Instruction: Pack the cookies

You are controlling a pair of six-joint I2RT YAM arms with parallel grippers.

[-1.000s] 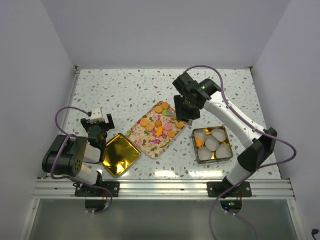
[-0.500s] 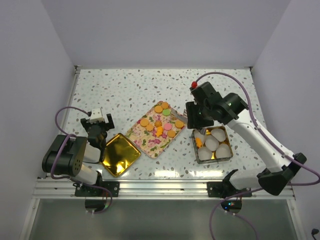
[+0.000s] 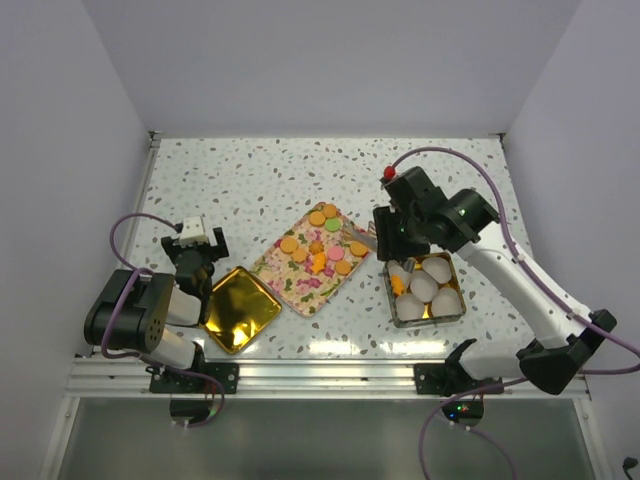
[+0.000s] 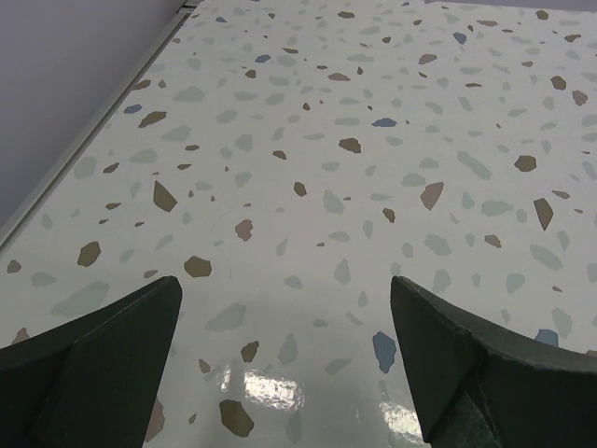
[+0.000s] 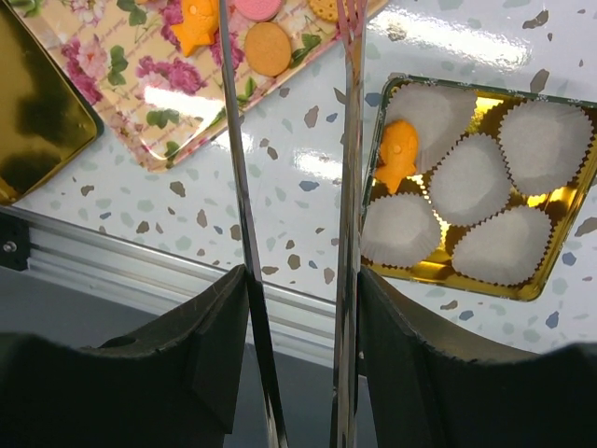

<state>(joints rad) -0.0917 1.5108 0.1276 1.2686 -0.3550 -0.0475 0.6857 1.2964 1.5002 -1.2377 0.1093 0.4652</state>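
Right claw (image 5: 300, 280) first: its fingers press on the outsides of a pair of metal tongs (image 5: 347, 187). The blades stand parted with nothing between them, so no cookie is on board. It hangs over the gap between tray and tin.

The cookies (image 3: 318, 245) mostly lie on the floral tray (image 3: 305, 290), orange rounds with a pink and a green among them. One orange fish-shaped cookie (image 5: 398, 149) already sits in the gold tin (image 5: 480, 110), and the other paper cups (image 5: 471, 177) there show only white.

To my eye the next job is another pick. I'd go for the round orange one (image 5: 268, 49) near the tray's edge and set a blade on either side of its rim. Squeeze gently, because these look brittle. Lift straight up so the neighbours stay put, then let go low inside a white cup, since those cups look light enough to shift.

Further out, the left claw (image 4: 284, 289) gapes wide and holds nothing, low over the speckled surface (image 4: 373, 140) beside a shallow gold tray (image 3: 240, 308).

A second back, the right arm reached over the far end of the floral tray, and it has since swung across toward the tin. Over the last half second it barely shifted. The tray's cookies, the fish in the tin and the left arm all look unchanged.
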